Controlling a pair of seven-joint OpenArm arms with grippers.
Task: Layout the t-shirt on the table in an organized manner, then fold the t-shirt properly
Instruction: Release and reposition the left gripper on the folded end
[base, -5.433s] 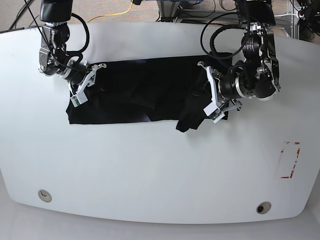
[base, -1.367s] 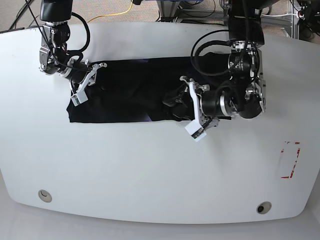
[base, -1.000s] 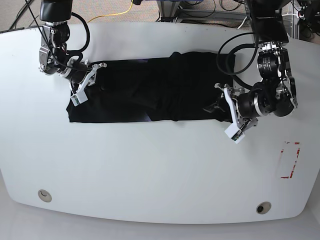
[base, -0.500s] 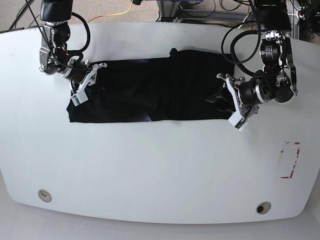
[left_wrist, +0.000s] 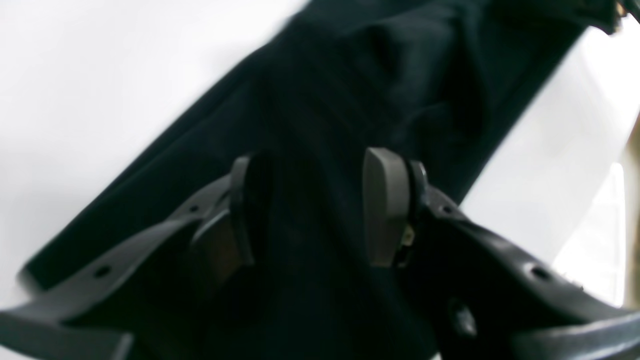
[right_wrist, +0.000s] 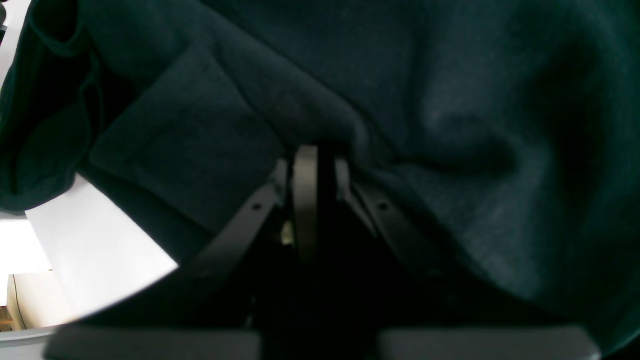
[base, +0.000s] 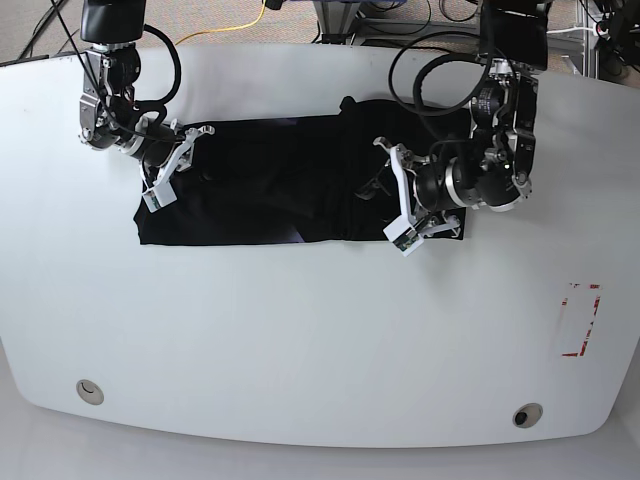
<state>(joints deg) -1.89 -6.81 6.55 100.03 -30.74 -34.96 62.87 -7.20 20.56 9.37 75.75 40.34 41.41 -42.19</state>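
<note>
The t-shirt (base: 290, 180) lies as a long black band across the far half of the table (base: 300, 340), creased and partly folded over. The right gripper (base: 168, 165) is clenched on cloth at its end. The left gripper (base: 398, 195) hangs over the other end, jaws parted, nothing grasped.

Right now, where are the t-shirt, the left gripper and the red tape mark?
t-shirt (base: 260, 190): base view, on the flat black cloth at its middle.
left gripper (base: 388, 190): base view, midway between its open fingertips, over the shirt.
red tape mark (base: 580, 320): base view, on the marked patch on the table.
</note>
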